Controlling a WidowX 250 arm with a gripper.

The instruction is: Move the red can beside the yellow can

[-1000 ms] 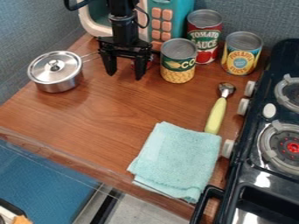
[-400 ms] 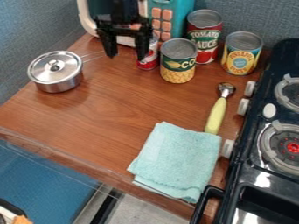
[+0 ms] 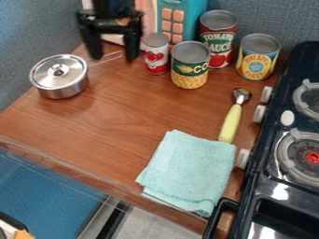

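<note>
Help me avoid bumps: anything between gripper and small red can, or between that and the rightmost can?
Nothing visible stands between the gripper and small red can. The corn can is between it and the rightmost can, the tall red can farther back.

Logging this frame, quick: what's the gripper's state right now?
Gripper: open, fingers spread, holding nothing, up left of the small red-and-white can.

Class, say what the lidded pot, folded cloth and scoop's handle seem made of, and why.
Lidded pot: polished metal, probably stainless steel, given its silvery reflections.
Folded cloth: matt fabric, likely cotton terry, given its fuzzy surface.
Scoop's handle: smooth, probably plastic, given its even yellow-green colour, though painted wood is possible.
</note>
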